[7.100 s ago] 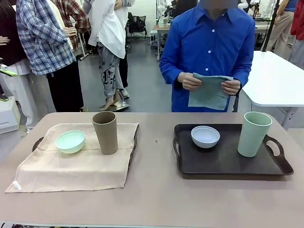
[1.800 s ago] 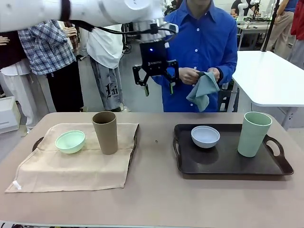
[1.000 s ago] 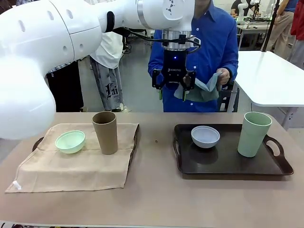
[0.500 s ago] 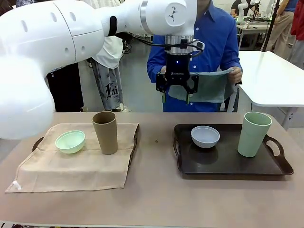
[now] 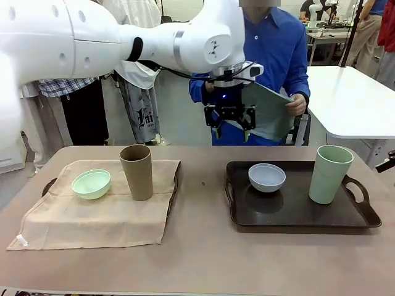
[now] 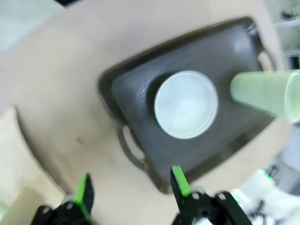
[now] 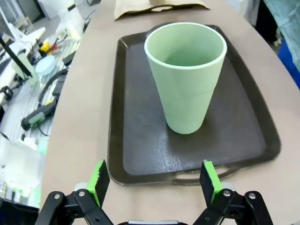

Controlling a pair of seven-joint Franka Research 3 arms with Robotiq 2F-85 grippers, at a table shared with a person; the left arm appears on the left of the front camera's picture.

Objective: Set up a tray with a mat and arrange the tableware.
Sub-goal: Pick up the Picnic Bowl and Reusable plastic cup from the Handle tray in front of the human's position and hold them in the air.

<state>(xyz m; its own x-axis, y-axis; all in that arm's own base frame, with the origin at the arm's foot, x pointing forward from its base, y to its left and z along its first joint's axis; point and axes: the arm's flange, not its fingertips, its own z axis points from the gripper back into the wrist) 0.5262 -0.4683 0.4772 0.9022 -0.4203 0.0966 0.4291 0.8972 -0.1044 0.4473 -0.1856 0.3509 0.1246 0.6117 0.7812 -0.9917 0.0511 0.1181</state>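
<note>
**Left pincer wide open by the held-out mat, nothing grasped**

Left pincer hung high over the far edge of the table, jaws wide and empty, pointing down. Just behind it a person's hand held out a grey-green mat, spread flat. From the front view it could not be told whether pincer and cloth touched. The left wrist view looked down past the pincer's fingers onto the dark tray, with no cloth between them.

Dark tray sat on the robot's right half of the table, bare of any mat. The white bowl stood near its left end and the pale green tumbler upright near its right handle. Right pincer was low, just outside the tray rim, jaws wide, empty, lined up on the tumbler but apart from it.

The other half looked done: a beige mat lay over a second tray, with the mint green bowl and brown tumbler standing on it, side by side.

Judged step: handover of the mat for the dark tray, grasp not yet made. Next move likely called for getting a cloth edge between the left jaws and closing on it. Bowl and tumbler would probably have to come off the tray before the mat could lie flat. The right pincer seemed placed for the tumbler.
</note>
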